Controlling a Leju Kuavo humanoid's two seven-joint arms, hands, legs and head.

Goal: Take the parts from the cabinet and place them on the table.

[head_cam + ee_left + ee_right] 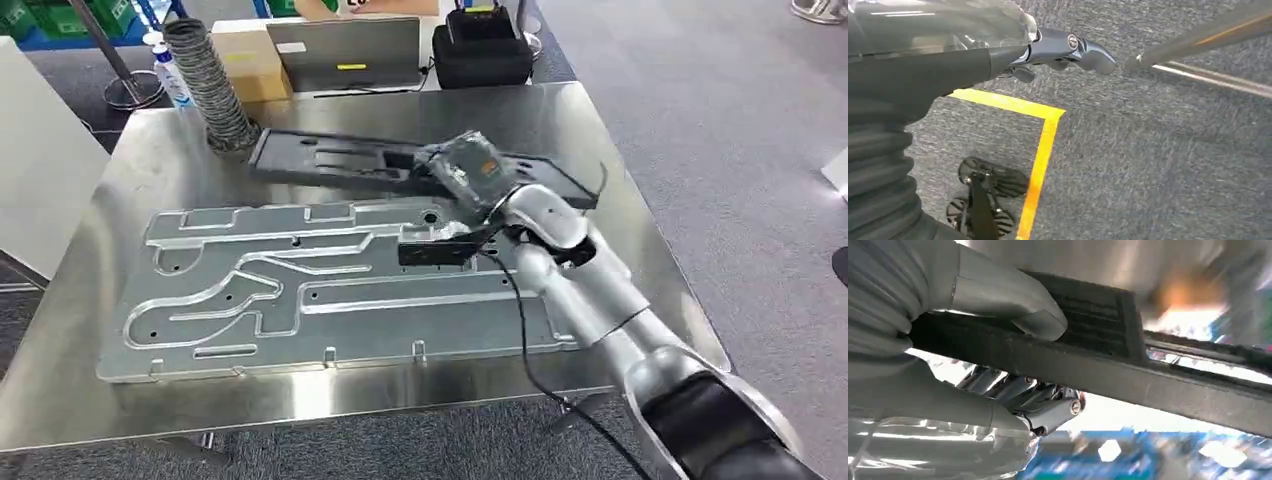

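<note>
While right hand [462, 172] grips, black part [330, 160] crosswise

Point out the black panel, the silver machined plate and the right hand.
black panel [330, 160]: head view, its flat left half.
silver machined plate [330, 300]: head view, its grooved middle.
right hand [465, 170]: head view, its back, gripping the panel.

The tabletop [90, 330] is showing brushed silver steel, and the big machined plate [330, 300] on it is gleaming the same pale silver, patterned with raised winding channels. The long plastic panel [330, 160] behind it is showing matte black. The right hand [465, 175] is showing dark grey with an orange patch, its arm silver. The ribbed hose [210, 85] is showing grey rings. On the grey carpet [1148, 150] a yellow tape line [1040, 150] is running.
</note>
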